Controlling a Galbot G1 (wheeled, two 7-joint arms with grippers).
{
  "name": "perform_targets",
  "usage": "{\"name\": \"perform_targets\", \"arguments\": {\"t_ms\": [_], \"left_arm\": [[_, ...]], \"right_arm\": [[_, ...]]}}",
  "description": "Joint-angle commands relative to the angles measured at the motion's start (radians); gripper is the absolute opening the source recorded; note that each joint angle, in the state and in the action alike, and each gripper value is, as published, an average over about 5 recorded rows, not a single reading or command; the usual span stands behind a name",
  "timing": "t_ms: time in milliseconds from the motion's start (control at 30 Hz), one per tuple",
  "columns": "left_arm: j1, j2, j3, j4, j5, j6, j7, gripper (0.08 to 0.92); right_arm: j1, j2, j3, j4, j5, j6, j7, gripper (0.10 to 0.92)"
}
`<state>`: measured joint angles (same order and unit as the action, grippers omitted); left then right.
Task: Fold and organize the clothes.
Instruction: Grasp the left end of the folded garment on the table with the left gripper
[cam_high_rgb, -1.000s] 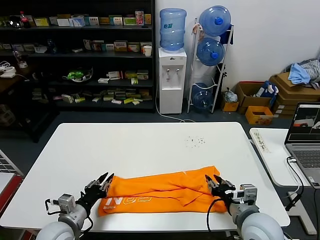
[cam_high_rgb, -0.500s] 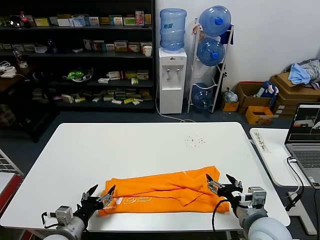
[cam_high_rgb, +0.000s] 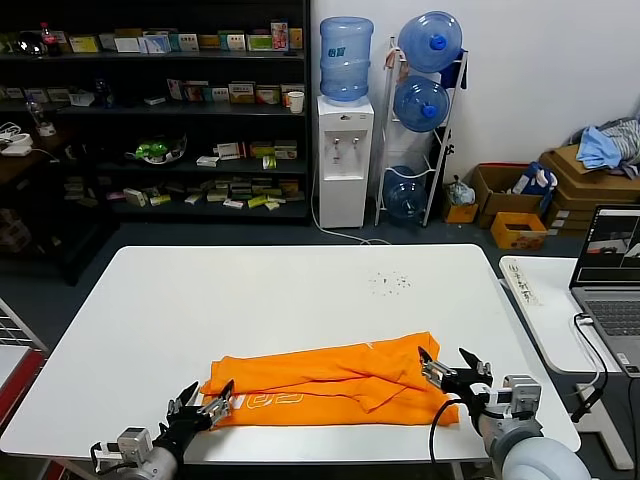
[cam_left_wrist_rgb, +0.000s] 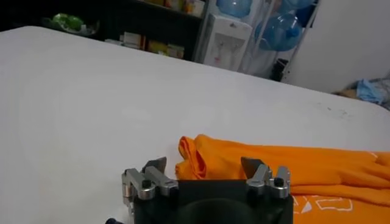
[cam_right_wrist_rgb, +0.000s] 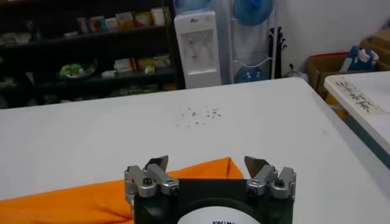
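Observation:
The orange T-shirt (cam_high_rgb: 330, 385) lies folded into a long band across the near part of the white table (cam_high_rgb: 270, 300), pale lettering showing at its left end. My left gripper (cam_high_rgb: 203, 403) is open and empty just off the band's left end; its wrist view shows the bunched orange end (cam_left_wrist_rgb: 201, 159) between and beyond its open fingers (cam_left_wrist_rgb: 155, 165). My right gripper (cam_high_rgb: 447, 365) is open and empty at the band's right end; the right wrist view shows an orange corner (cam_right_wrist_rgb: 207, 169) just ahead of it.
A second table with a laptop (cam_high_rgb: 610, 275) stands to the right. Small dark specks (cam_high_rgb: 390, 282) lie on the far right part of the table. Shelves (cam_high_rgb: 150, 110), a water dispenser (cam_high_rgb: 345, 150) and cardboard boxes (cam_high_rgb: 510, 200) stand beyond.
The left gripper has drawn back toward the near table edge and the right one has moved a little to the right, off the shirt's ends, with fingers open. The shirt stays as a folded band.

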<state>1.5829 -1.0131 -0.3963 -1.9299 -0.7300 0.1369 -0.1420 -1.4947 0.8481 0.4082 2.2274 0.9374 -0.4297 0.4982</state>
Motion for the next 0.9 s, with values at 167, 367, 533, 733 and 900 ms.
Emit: {"name": "perform_targets", "arguments": {"t_ms": [167,367,533,733,900], "left_arm": [[0.008,-0.031,0.020,0.025,0.026,-0.008,0.000,0.680],[0.006,-0.032,0.023,0.027,0.030,-0.009,-0.005,0.507],[0.003,-0.034,0.027,0.030,0.032,-0.011,-0.009,0.368],[-0.007,-0.040,0.028,0.024,0.031,-0.015,-0.012,0.196],[-0.037,-0.042,-0.015,0.000,0.056,-0.007,-0.025,0.129]], "right_arm": [[-0.009,0.001,0.013,0.004,0.001,0.001,0.002,0.823],[-0.003,0.000,0.011,0.003,0.004,0.001,0.003,0.823],[-0.002,-0.001,0.012,0.004,0.004,0.002,0.004,0.823],[-0.002,0.001,0.013,0.002,0.003,0.003,0.003,0.823],[0.007,0.005,0.007,-0.008,-0.002,0.006,0.002,0.823]]}}
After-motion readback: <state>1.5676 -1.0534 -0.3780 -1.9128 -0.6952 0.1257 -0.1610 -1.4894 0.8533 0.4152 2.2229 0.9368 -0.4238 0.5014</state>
